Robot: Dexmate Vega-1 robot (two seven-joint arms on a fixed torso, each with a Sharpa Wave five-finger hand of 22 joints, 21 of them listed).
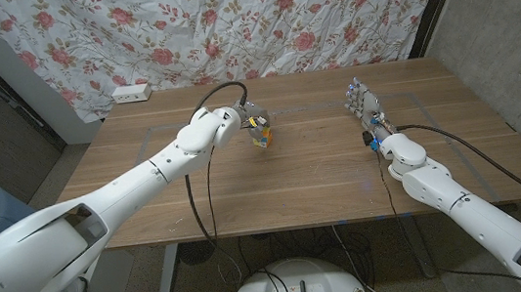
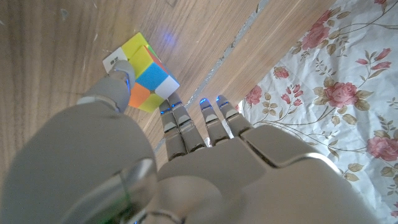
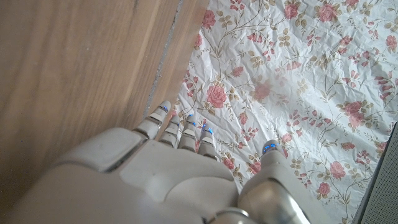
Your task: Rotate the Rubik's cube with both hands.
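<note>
The cube (image 1: 261,135) sits near the bench's (image 1: 148,193) middle, pinched by the left hand (image 1: 249,116) between thumb and fingers. The right hand (image 1: 362,101) waits well apart, fingers spread, holding nothing. The grip looks thin, at the cube's edge: if the right hand pushes before the left has a firmer hold, the cube could slip or skid along the bench.
</note>
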